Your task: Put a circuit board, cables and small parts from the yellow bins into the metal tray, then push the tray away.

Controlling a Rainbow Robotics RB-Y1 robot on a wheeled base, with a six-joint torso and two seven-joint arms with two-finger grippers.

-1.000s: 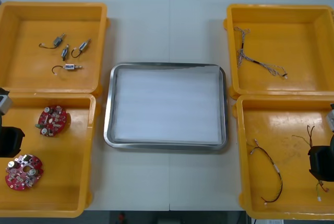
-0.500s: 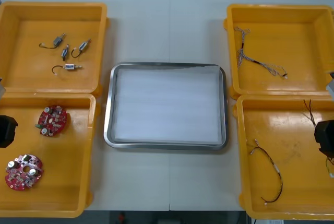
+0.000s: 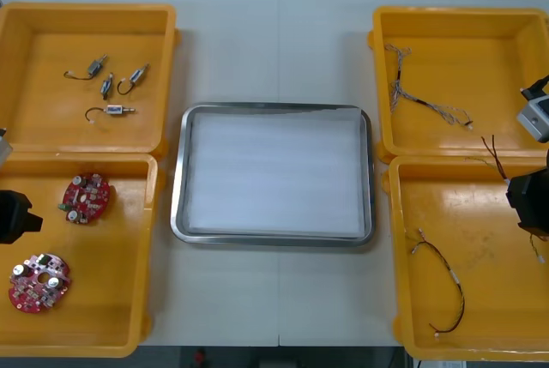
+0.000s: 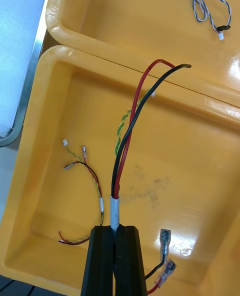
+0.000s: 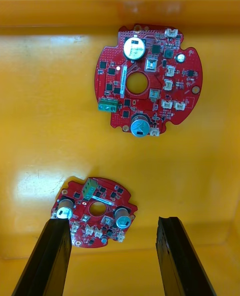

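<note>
Right gripper (image 4: 115, 228) – jaws nearly closed, pinching the red and black cable (image 4: 131, 126) at its white sleeve. In the front view the gripper (image 3: 525, 201) sits at the right edge over the near-right bin (image 3: 403, 256). The cable's long axis runs straight out from the fingertips. Its bare ends point toward the far side and reach the rim shared with the far-right bin (image 3: 386, 68). Its terminal ends hang beside the fingers.

A thin red and yellow cable (image 3: 450, 282) lies on the floor of the near-right bin, apart from the held one. A twisted blue and white cable (image 3: 420, 98) lies in the far-right bin.

Left gripper (image 5: 112, 223) – jaws wide open, holding nothing, over the near-left bin (image 3: 120, 299). One circuit board (image 5: 95, 211) lies flat on the bin floor, below the fingers. A second circuit board (image 5: 147, 81) lies beyond it.

Small metal parts (image 3: 107, 85) lie in the far-left bin (image 3: 26, 42). The metal tray (image 3: 176, 179) sits at the middle, white inside.
</note>
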